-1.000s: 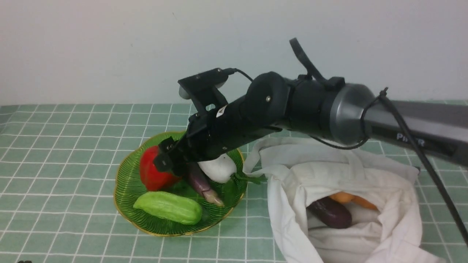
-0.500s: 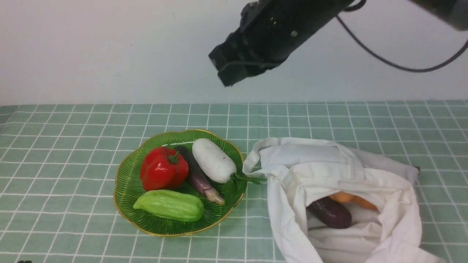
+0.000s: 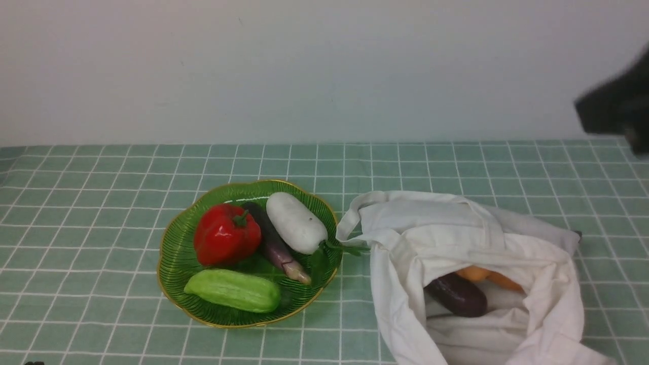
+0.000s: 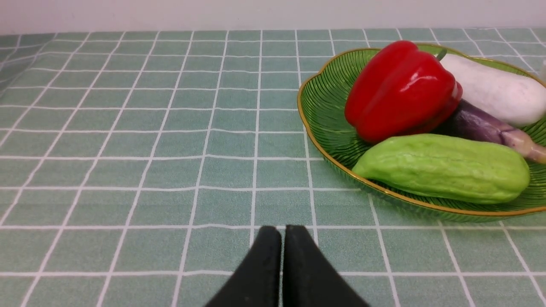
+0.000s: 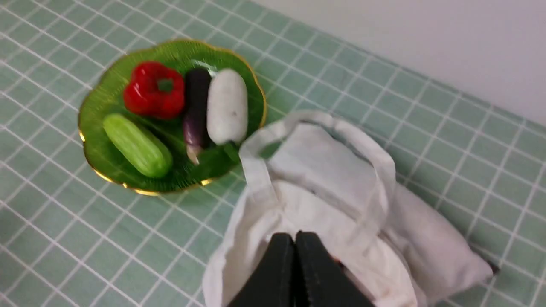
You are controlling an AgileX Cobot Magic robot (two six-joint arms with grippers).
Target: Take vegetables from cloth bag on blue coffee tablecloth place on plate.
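Observation:
The green plate [image 3: 175, 263] on the tablecloth [image 3: 81, 203] holds a red bell pepper [image 3: 225, 234], a light green gourd [image 3: 232, 290], a purple eggplant [image 3: 276, 248] and a white radish [image 3: 295, 222]. The white cloth bag [image 3: 471, 243] lies right of it, open toward me, with a dark eggplant [image 3: 457, 295] and an orange tuber [image 3: 481, 275] inside. My right gripper [image 5: 295, 236] is shut and empty, high above the bag; only a blurred black part of it [image 3: 616, 109] shows at the front view's right edge. My left gripper [image 4: 281, 230] is shut and empty, low over the cloth, left of the plate [image 4: 328, 128].
A plain white wall runs behind the table. The bag's strap handle [image 3: 365, 213] loops toward the plate's right rim. Bare tablecloth lies left of and behind the plate.
My right arm has left the plate, risen and swung right, almost out of the front view. The red pepper stays on the plate, uncovered.

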